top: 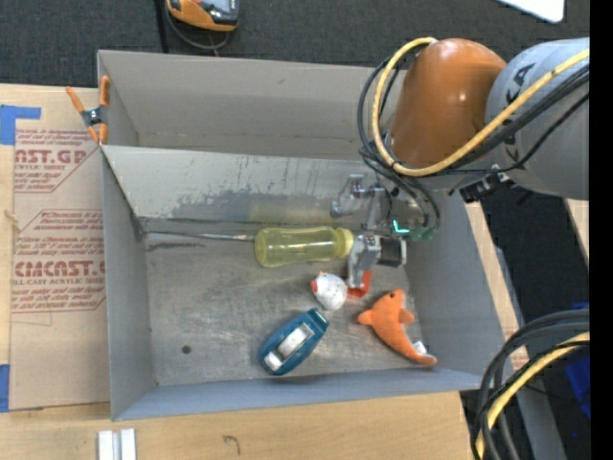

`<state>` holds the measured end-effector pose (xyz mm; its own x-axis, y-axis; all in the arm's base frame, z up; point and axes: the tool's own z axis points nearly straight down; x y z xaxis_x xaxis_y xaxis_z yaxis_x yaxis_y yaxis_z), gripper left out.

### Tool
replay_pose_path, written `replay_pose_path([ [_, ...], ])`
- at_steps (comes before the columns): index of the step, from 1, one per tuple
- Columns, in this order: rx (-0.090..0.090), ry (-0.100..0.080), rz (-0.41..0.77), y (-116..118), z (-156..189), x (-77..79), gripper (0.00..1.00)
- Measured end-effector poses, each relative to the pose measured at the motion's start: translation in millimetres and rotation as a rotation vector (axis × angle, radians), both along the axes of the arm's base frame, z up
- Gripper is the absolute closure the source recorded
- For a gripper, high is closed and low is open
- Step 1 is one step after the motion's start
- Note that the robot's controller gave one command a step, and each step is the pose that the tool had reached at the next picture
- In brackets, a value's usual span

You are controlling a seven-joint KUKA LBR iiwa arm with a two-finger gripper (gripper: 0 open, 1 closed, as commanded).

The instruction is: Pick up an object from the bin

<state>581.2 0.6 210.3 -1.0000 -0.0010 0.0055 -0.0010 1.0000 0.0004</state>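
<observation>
My gripper (362, 262) hangs low in the right half of the bin, just past the butt end of the yellow translucent handle of a screwdriver that lies on its side. Directly below the gripper sits a small white rounded thing (329, 291) with a red-orange bit at its right side. An orange plush fish (393, 324) lies to the lower right of the gripper, near the bin's right wall. A blue and white oblong gadget (292, 343) rests towards the front wall, left of the fish.
The arm with its orange cover and looped yellow cables comes in over the bin's right rim. The left half of the bin floor is bare metal except for the screwdriver's long shaft near the back wall. The slanted back wall rises just behind the screwdriver.
</observation>
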Motion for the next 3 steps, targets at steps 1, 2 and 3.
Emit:
replay_pose_path([
  [1, 0.0, -0.008, 0.0, 0.0, 4.2, 1.6, 0.0],
  [2, 0.0, -0.015, 0.042, -7.0, -38.7, -21.3, 0.0],
  [3, 0.0, -0.011, 0.162, -31.4, -99.2, -22.0, 0.0],
])
